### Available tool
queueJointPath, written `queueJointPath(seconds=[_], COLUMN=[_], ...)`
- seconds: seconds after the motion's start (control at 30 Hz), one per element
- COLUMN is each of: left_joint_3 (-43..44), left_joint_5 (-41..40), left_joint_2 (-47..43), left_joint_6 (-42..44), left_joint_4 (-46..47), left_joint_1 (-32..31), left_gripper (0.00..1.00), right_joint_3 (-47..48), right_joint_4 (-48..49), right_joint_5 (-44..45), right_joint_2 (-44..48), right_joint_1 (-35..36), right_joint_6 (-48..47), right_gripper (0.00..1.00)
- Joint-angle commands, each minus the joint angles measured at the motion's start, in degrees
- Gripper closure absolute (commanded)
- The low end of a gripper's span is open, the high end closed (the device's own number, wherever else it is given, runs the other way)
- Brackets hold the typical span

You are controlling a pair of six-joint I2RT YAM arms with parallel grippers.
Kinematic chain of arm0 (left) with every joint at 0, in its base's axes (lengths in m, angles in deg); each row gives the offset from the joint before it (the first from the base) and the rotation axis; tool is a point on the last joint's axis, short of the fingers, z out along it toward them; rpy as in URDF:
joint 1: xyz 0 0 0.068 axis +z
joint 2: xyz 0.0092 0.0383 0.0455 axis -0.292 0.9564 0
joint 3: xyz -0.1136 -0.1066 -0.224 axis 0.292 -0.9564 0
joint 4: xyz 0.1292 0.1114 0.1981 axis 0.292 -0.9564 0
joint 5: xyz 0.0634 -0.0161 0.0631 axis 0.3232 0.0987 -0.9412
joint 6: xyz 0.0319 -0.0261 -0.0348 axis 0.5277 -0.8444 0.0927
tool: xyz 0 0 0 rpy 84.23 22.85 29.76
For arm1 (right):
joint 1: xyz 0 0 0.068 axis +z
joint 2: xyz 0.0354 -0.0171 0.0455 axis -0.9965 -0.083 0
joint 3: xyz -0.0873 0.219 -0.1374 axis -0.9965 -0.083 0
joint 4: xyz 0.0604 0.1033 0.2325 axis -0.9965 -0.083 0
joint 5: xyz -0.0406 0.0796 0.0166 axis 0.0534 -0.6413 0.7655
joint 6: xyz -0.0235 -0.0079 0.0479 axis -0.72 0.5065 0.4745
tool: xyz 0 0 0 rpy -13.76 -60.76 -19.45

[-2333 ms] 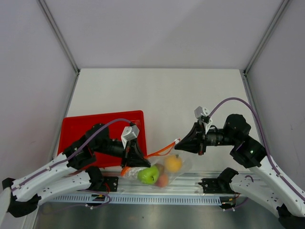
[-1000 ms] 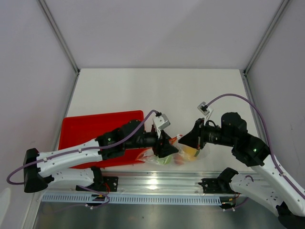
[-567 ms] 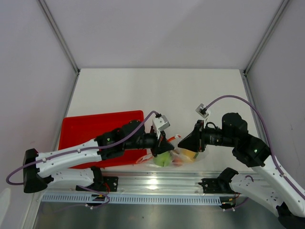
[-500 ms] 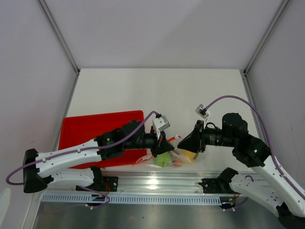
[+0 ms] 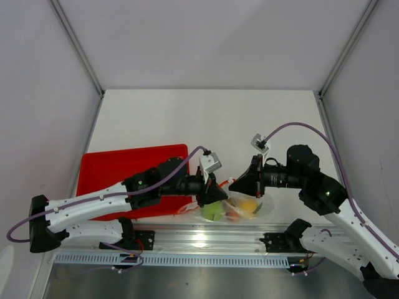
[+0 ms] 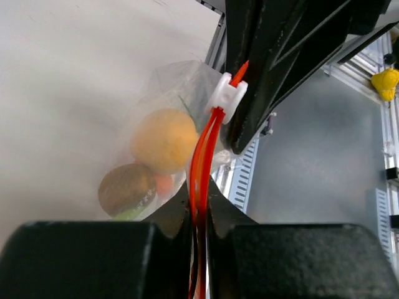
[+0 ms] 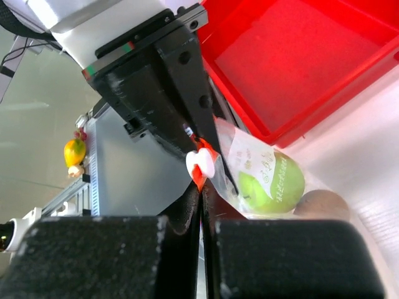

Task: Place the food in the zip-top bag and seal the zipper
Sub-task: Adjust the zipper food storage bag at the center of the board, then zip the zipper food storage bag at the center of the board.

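Note:
The clear zip-top bag (image 5: 240, 208) hangs between my two grippers near the table's front edge. Inside it are the green apple (image 5: 212, 211), the yellow-orange fruit (image 5: 247, 204) and the pink-orange peach (image 5: 231, 215). The brown fruit (image 6: 126, 189) shows in the left wrist view. My left gripper (image 5: 216, 190) is shut on the red-orange zipper (image 6: 201, 163). The white slider (image 6: 225, 98) sits just beyond its fingertips. My right gripper (image 5: 234, 184) is shut on the zipper's end, right against the slider (image 7: 201, 162). The two grippers nearly touch.
The red tray (image 5: 106, 171) lies at the left, partly under my left arm; it also shows in the right wrist view (image 7: 299, 62). The metal rail (image 5: 199, 240) with the arm bases runs just in front of the bag.
My left gripper has slid right along the zipper toward my right gripper. The bag has bunched up between them. My right gripper has stayed nearly in place.

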Motion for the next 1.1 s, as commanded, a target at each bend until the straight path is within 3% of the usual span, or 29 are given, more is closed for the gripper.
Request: queueJointPath(seconds=[0.0, 0.07, 0.1, 0.17, 0.43, 0.57, 0.7, 1.07], left_joint_3=[-0.4, -1.8, -2.6, -3.6, -6.6, -5.0, -4.0, -5.1], left_joint_5=[0.7, 0.4, 1.0, 1.1, -0.1, 4.9, 9.4, 11.3], left_joint_2=[-3.1, -4.4, -5.9, -7.7, -12.9, -9.8, -6.7, -5.3], left_joint_6=[0.6, 0.1, 0.0, 0.1, -1.0, 1.0, 3.3, 4.5], left_joint_4=[3.6, 5.5, 6.4, 8.4, 17.2, 20.0, 23.0, 26.4], left_joint_1=[0.1, 0.5, 0.9, 1.3, 3.3, 3.4, 3.4, 3.6], left_gripper=[0.85, 0.48, 0.36, 0.3, 0.33, 0.27, 0.28, 0.58], right_joint_3=[-0.8, -1.0, -1.5, -1.8, -3.9, -3.4, -3.4, -3.5], right_joint_4=[3.2, 3.3, 3.5, 3.4, 6.0, 6.1, 6.3, 6.2], right_joint_5=[1.0, 1.6, 1.4, 0.8, -2.5, -3.0, -2.8, -3.0], right_joint_2=[1.0, 2.2, 2.4, 2.5, 3.3, 3.0, 3.3, 4.6], right_joint_1=[-0.1, -0.1, -0.1, 0.0, 0.3, 1.2, 2.4, 3.5], right_joint_6=[-0.2, -0.1, 0.0, -0.1, 0.6, 0.9, 0.9, 0.5], right_gripper=[1.0, 1.0, 1.0, 1.0, 1.0, 1.0, 1.0, 1.0])
